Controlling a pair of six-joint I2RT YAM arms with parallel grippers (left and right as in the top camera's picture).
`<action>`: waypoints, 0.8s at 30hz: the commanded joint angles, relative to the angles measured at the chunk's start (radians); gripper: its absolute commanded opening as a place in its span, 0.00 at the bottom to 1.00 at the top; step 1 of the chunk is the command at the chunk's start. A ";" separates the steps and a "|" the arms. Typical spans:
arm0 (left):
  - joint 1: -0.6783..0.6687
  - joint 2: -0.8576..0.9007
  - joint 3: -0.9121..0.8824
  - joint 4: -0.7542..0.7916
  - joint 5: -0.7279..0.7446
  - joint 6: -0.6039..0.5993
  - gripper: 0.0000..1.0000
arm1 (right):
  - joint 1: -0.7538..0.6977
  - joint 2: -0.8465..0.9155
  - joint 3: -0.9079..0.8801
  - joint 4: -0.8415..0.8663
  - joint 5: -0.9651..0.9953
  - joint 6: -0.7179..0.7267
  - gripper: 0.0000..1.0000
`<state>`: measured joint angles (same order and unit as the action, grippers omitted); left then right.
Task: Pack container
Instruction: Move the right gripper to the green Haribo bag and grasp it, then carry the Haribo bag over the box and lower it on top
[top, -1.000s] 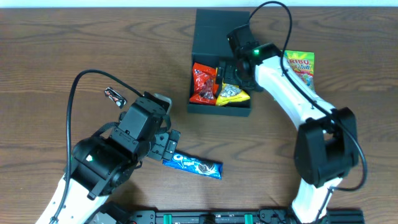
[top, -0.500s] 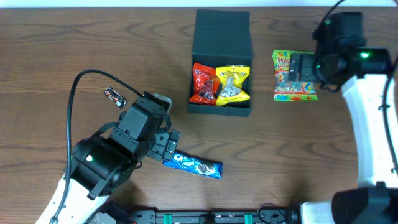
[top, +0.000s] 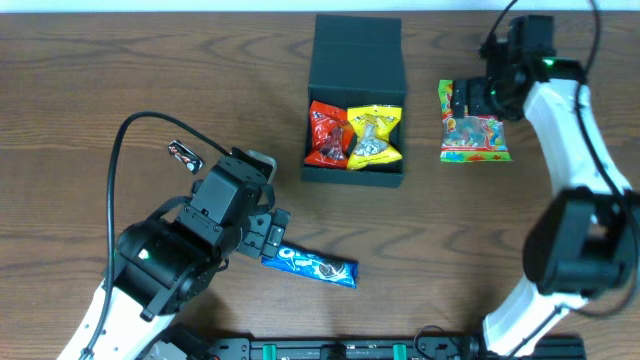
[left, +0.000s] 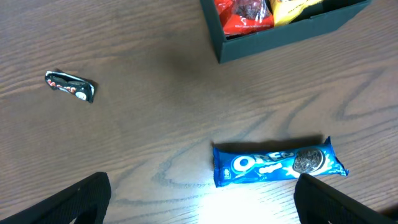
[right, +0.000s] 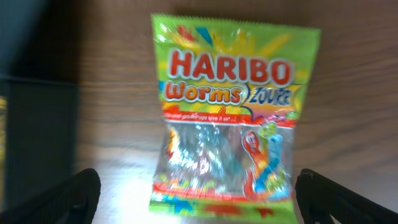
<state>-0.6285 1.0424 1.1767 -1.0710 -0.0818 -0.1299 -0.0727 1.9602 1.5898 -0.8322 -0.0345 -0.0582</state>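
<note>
The dark teal container (top: 357, 48) stands open at the top middle of the table, with a red packet (top: 326, 133) and a yellow packet (top: 374, 137) inside; its corner shows in the left wrist view (left: 273, 37). A Haribo worms bag (top: 472, 122) lies flat to its right, filling the right wrist view (right: 233, 112). My right gripper (top: 478, 92) is open just above the bag's top end, holding nothing. A blue Oreo pack (top: 310, 265) lies at the front, also in the left wrist view (left: 277, 164). My left gripper (top: 266, 235) is open high above the table, near the pack's left end.
A small dark wrapped candy (top: 185, 154) lies on the left of the table, also in the left wrist view (left: 69, 86). A black rail (top: 330, 349) runs along the front edge. The left arm's cable (top: 125, 140) loops over the left side.
My right gripper left the container, swung right high over the Haribo bag, then came lower over the bag's top end. The left arm and the Oreo pack have not moved.
</note>
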 joint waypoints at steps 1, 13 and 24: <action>0.002 -0.004 -0.002 -0.002 -0.003 0.003 0.95 | -0.018 0.050 0.000 0.029 0.024 0.012 0.99; 0.002 -0.004 -0.002 -0.002 -0.003 0.003 0.95 | -0.032 0.180 0.000 0.100 0.053 0.080 0.99; 0.002 -0.004 -0.002 -0.002 0.004 0.003 0.95 | -0.032 0.246 0.000 0.078 0.054 0.110 0.99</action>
<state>-0.6285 1.0424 1.1767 -1.0710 -0.0814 -0.1299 -0.0963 2.1738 1.5883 -0.7464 0.0109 0.0223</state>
